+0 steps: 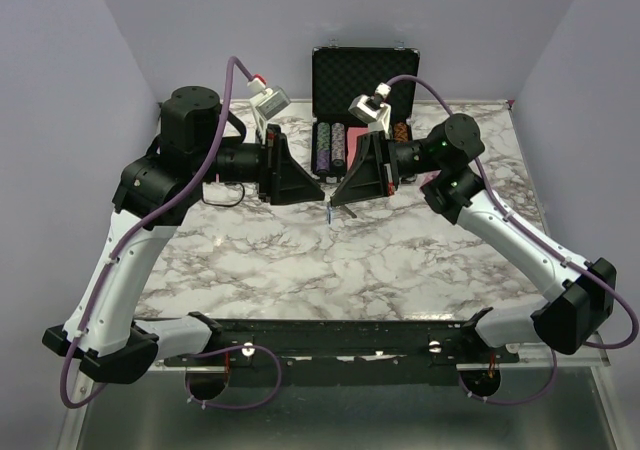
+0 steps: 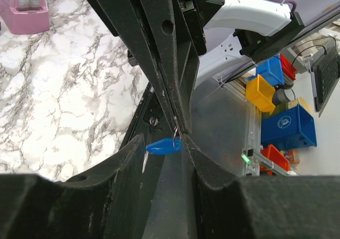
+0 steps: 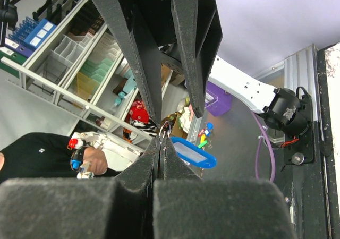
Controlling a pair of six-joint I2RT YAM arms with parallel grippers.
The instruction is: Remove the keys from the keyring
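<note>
The bright blue oval key tag hangs from the thin silvery keyring (image 2: pixel 176 134) above the middle of the marble table. My right gripper (image 3: pixel 161 143) is shut on the keyring (image 3: pixel 165 127), and the blue key (image 3: pixel 194 154) tag hangs beside its tips. My left gripper (image 2: pixel 162 143) is open, and the blue tag lies in the gap between its fingertips. In the top view the left gripper (image 1: pixel 320 200) and the right gripper (image 1: pixel 333 206) meet tip to tip over the key (image 1: pixel 330 214) tag. The ring is too small to see there.
An open black chip case (image 1: pixel 362 90) with rows of chips stands at the back centre, just behind both grippers. A pink wedge-shaped object (image 2: pixel 24 8) lies on the marble near the right arm. The table's near edge rail (image 1: pixel 330 335) runs between the arm bases.
</note>
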